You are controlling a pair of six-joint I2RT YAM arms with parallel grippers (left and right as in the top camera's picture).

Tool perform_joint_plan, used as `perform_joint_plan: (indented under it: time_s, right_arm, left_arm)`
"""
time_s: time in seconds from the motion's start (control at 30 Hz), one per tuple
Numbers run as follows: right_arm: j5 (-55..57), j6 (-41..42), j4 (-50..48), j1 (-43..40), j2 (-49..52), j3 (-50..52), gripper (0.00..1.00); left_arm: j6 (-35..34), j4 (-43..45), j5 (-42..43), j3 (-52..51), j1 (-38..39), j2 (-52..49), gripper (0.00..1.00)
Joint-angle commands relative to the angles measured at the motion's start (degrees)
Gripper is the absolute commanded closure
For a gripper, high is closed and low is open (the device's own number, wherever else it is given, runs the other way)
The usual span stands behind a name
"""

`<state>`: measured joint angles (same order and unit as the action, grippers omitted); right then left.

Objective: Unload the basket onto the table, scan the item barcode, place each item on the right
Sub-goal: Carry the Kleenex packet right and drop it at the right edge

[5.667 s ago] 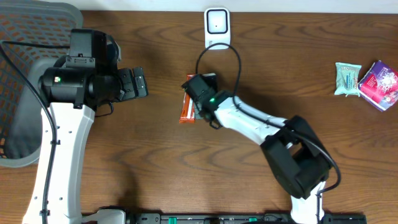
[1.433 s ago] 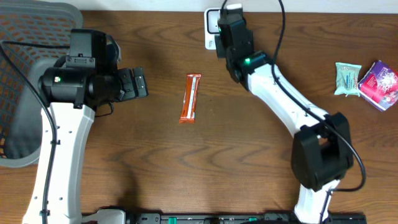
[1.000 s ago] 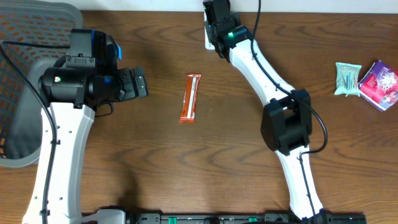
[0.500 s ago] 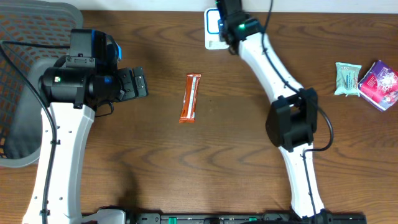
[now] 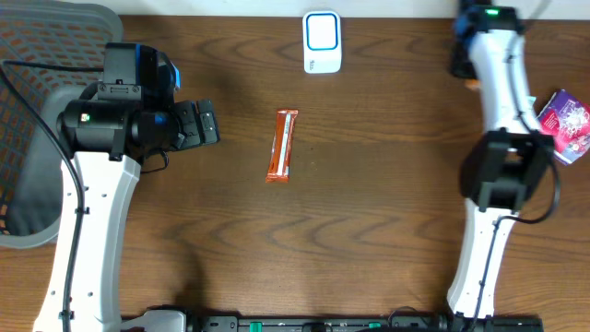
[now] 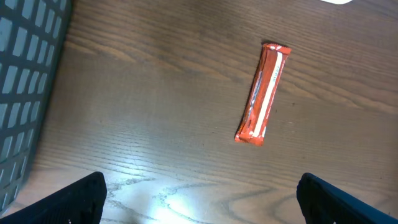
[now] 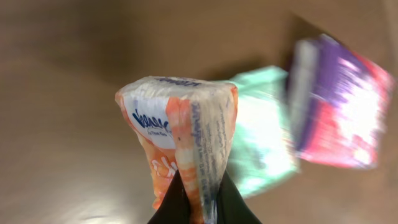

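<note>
Overhead cam sits above the table [image 5: 369, 231] looking straight down, far enough back to catch the whole top: both arms, the white scanner [image 5: 322, 41] at the far edge, grey mesh [image 5: 28, 101] off left. Left wrist cam looks down at the wood from lower, with the left gripper [image 6: 202, 202] tips poking in at its bottom corners. It shares the orange bar [image 6: 263, 93] and the mesh edge with the overhead. Right wrist cam is way closer, right up against the orange-and-white packet [image 7: 183, 137] in the right gripper [image 7: 199, 202], and blurry. The purple packet [image 7: 342, 106] behind also shows overhead, far right.
</note>
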<state>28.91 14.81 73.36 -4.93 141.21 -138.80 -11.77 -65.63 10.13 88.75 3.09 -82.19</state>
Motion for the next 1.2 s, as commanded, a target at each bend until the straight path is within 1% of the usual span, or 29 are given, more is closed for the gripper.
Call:
perform_joint_plan:
  time_s: [0.0, 0.1, 0.23, 0.27, 0.33, 0.37, 0.4, 0.43, 0.67, 0.77, 0.8, 0.83, 1.03, 1.07, 1.17]
  right_arm:
    - [4.0, 1.0, 2.8, -4.6, -0.1, -1.1, 0.99]
    - [2.1, 1.0, 4.0, -8.9, -0.1, -1.0, 0.97]
    - [-3.4, 1.0, 4.8, -13.2, -0.1, -0.9, 0.82]
    - [-4.6, 1.0, 4.9, -13.9, -0.1, -0.9, 0.77]
    - [-8.0, 1.0, 4.8, -15.2, 0.0, -0.7, 0.54]
    - [-10.1, 1.0, 4.6, -15.7, 0.0, -0.5, 0.46]
    - [-12.1, 1.0, 4.5, -16.2, 0.0, -0.4, 0.41]
    - [-14.1, 1.0, 4.4, -16.5, 0.0, -0.2, 0.38]
    - [-21.4, 0.8, 4.0, -15.7, 0.0, 1.9, 0.35]
    - [-26.3, -2.3, 3.9, -14.4, 0.0, 2.2, 0.35]
    - [-29.8, -5.2, 3.6, -13.4, 0.0, 2.1, 0.35]
    - [-31.2, -6.4, 3.7, -12.5, -0.1, 1.8, 0.35]
    - [-32.2, -6.8, 3.5, -6.7, -1.9, -0.7, 0.34]
    - [-33.7, -7.3, 3.4, -5.7, -2.1, -1.0, 0.34]
    - [-43.8, -10.9, 3.5, -1.7, -2.5, -1.1, 0.35]
  left_arm:
    - [0.1, -0.1, -0.3, 0.3, -0.2, -0.2, 0.02]
    - [0.1, -0.1, -0.3, 0.3, -0.2, -0.2, 0.02]
    - [0.1, -0.1, -0.3, 0.3, -0.2, -0.2, 0.02]
    - [0.1, -0.1, -0.3, 0.3, -0.2, -0.2, 0.02]
    - [0.2, -0.1, -0.3, 0.3, -0.2, -0.2, 0.02]
    - [0.2, -0.1, -0.3, 0.3, -0.2, -0.2, 0.02]
    - [0.1, -0.1, -0.3, 0.3, -0.2, -0.2, 0.02]
    - [0.1, -0.1, -0.3, 0.3, -0.2, -0.2, 0.02]
    - [0.1, -0.1, -0.3, 0.3, -0.2, -0.2, 0.02]
    - [0.1, -0.1, -0.3, 0.3, -0.2, -0.2, 0.02]
    - [0.1, -0.1, -0.3, 0.3, -0.2, -0.2, 0.02]
    - [0.1, -0.1, -0.3, 0.3, -0.2, -0.2, 0.02]
    - [0.1, -0.1, -0.3, 0.3, -0.2, -0.2, 0.02]
    - [0.1, -0.1, -0.3, 0.3, -0.2, -0.2, 0.02]
    - [0.1, -0.1, -0.3, 0.3, -0.2, -0.2, 0.02]
